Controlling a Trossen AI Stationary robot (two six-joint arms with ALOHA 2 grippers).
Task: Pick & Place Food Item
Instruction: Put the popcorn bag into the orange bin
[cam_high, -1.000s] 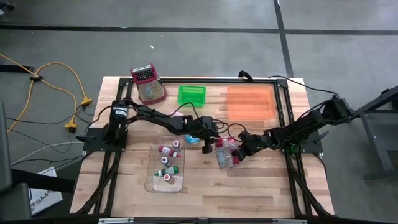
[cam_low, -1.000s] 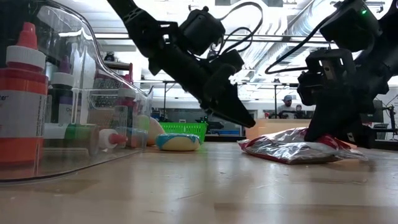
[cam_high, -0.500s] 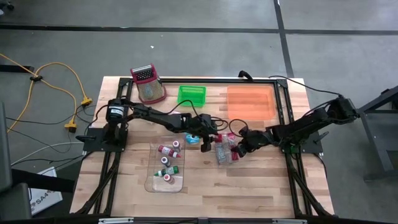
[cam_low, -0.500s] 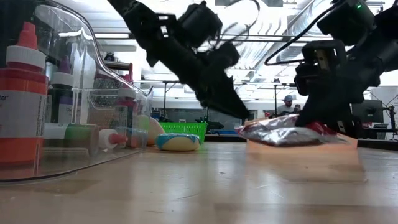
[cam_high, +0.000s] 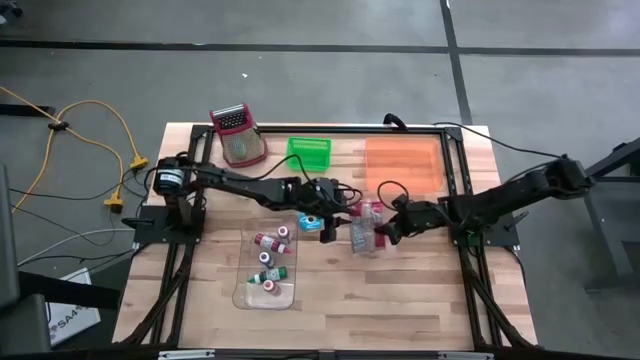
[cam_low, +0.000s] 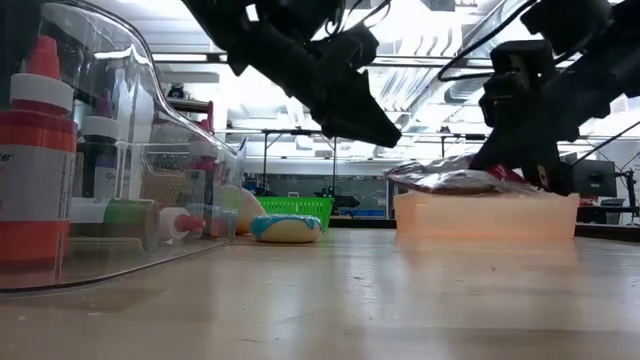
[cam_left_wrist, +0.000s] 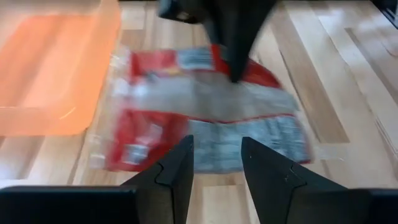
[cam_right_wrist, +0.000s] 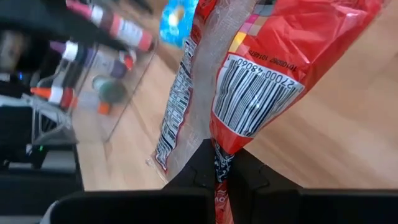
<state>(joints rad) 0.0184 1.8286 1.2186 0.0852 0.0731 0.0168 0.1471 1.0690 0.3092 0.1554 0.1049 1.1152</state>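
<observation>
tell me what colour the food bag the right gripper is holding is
Red with clear, silvery panels and a white barcode patch; the food bag, pinched in the right gripper, shows best in the right wrist view.

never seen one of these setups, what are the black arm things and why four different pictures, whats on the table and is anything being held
These are two dark robot arms working at a wooden table. One picture looks straight down, one looks level across the tabletop, and the other two come from cameras on each arm's wrist.

On the table lie a translucent orange tray, a small green basket, a red and pink basket, a clear plastic bin of small bottles and a small blue and cream toy donut.

The right tool is shut on the edge of a crinkly red and clear food bag, holding it off the table. The left tool is open beside that bag, holding nothing.
</observation>
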